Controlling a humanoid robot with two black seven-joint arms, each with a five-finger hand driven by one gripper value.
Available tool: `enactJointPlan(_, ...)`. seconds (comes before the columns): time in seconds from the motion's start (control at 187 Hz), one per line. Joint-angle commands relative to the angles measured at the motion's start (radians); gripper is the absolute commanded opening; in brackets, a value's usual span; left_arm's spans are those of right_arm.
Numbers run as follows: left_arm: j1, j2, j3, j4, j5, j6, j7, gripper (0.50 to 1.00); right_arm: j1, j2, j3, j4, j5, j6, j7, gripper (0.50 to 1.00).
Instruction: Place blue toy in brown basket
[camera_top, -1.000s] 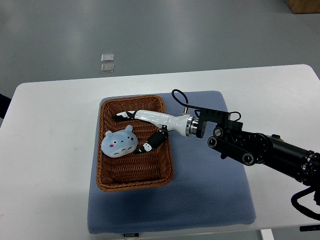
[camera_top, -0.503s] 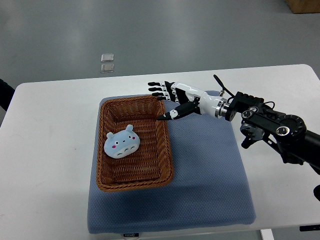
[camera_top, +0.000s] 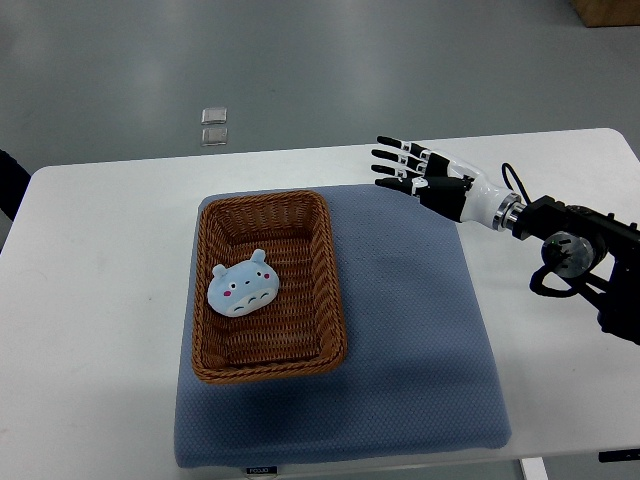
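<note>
Blue toy: a pale blue, rounded plush toy (camera_top: 243, 288) with small ears, pink cheeks and a simple face lies inside the basket, on its woven floor, nearer the left wall and about midway along its length.
Basket: the brown woven wicker basket (camera_top: 333, 270), rectangular with rounded corners, sits on the left half of the mat, its long sides running away from the camera; the toy is the only thing seen inside.
Mat: a blue-grey padded fabric mat (camera_top: 420, 330) covers the middle of the surface and carries the basket; its right half is bare.
Surface: a white surface (camera_top: 100, 300) with rounded corners, the grey floor visible beyond its far edge.
Right robot hand: the white-and-black right robot hand (camera_top: 415, 174) reaches in from the right edge on a black arm, poised over the far right corner of the mat, well apart from the basket; its fingers (camera_top: 392, 156) are spread straight out, pointing left, and it grips nothing.
Floor detail: two small pale square plates (camera_top: 213, 125) lie on the grey floor beyond the surface, one just behind the other.
</note>
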Motion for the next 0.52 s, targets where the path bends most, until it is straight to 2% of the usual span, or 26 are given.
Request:
enactJointPlan(0.0,0.0,0.0,0.0,0.0,0.0,0.0,0.001,1.0,-0.023,-0.01,0.0,-0.007,0.054,-0.001,-0.053,0.911)
enactJointPlan(0.091,0.0,0.0,0.0,0.0,0.0,0.0,0.0,1.0,-0.039,-0.01,0.001,-0.019,0.075,-0.001,-0.077,0.911)
enactJointPlan(0.513,0.0,0.0,0.0,0.0,0.0,0.0,0.0,1.0,-0.065,-0.01,0.023,-0.033,0.075,0.001,-0.068,0.913)
